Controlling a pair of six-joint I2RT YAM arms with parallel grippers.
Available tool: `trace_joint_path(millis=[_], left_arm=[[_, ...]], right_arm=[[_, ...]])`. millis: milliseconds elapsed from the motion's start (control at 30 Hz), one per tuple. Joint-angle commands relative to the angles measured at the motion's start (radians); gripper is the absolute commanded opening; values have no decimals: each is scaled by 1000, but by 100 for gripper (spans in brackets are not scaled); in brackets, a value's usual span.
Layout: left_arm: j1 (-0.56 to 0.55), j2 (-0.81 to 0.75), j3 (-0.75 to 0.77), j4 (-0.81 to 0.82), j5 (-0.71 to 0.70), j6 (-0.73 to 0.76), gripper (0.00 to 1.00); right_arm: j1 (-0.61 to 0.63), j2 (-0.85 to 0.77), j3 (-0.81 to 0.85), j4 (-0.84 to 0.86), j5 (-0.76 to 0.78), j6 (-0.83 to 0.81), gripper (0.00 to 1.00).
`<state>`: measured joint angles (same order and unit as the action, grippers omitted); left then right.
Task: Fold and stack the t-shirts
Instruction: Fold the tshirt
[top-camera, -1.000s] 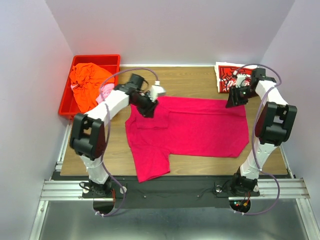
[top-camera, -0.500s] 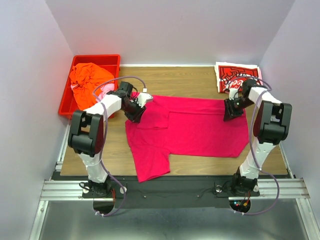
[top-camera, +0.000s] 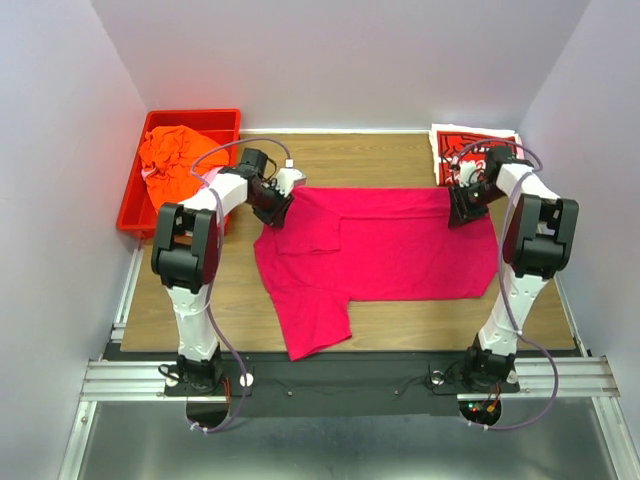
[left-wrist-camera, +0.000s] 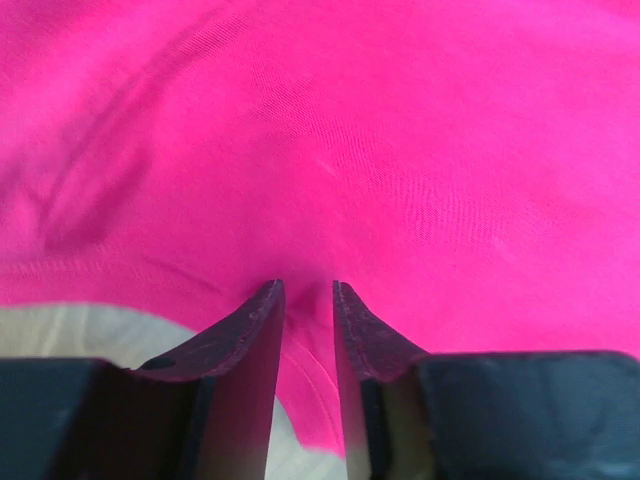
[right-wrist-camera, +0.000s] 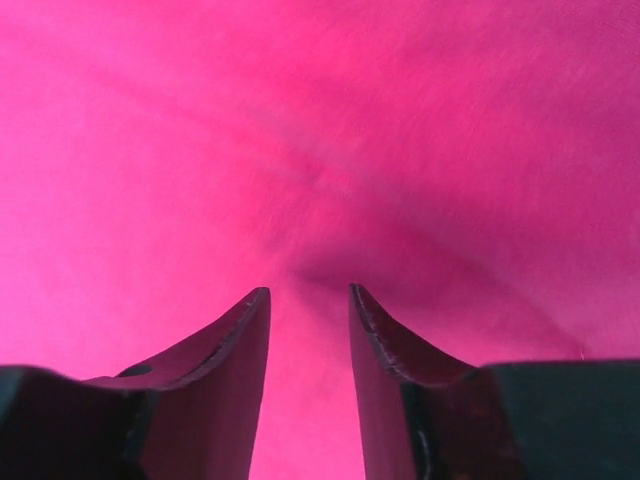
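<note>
A magenta-pink t-shirt (top-camera: 385, 250) lies spread on the wooden table, one sleeve hanging toward the front edge (top-camera: 315, 325). My left gripper (top-camera: 276, 204) is partly open at its far left edge; in the left wrist view the cloth (left-wrist-camera: 330, 130) is lying between the narrow jaws (left-wrist-camera: 308, 292). My right gripper (top-camera: 461, 208) is partly open at the far right edge; the cloth (right-wrist-camera: 300, 120) fills the right wrist view and runs between the jaws (right-wrist-camera: 308, 295). A folded red-and-white Coca-Cola shirt (top-camera: 458, 150) lies at the back right. An orange shirt (top-camera: 172, 165) is bunched in the bin.
A red plastic bin (top-camera: 190, 116) stands at the back left corner. Bare wood (top-camera: 370, 160) shows behind the magenta shirt, between bin and folded shirt. White walls close in the left, back and right sides.
Both grippers have moved down and now have the magenta shirt's far edge in them. The shirt's body has slid slightly away from the front edge.
</note>
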<state>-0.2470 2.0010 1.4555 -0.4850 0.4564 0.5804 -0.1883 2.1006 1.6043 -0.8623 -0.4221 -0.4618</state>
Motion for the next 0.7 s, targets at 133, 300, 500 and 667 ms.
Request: trace_joint_path(millis=[133, 300, 500, 667], left_arm=[[0, -368, -142, -190, 77, 166, 44], [-50, -487, -283, -216, 24, 222, 45], [-178, -562, -376, -176, -27, 199, 45], [-190, -561, -397, -170, 1, 199, 45]], right_arm=[[-3, -462, -266, -196, 57, -340, 52], [-5, -658, -480, -202, 198, -436, 53], [-5, -715, -607, -158, 330, -511, 53], [-5, -723, -699, -34, 394, -572, 53]])
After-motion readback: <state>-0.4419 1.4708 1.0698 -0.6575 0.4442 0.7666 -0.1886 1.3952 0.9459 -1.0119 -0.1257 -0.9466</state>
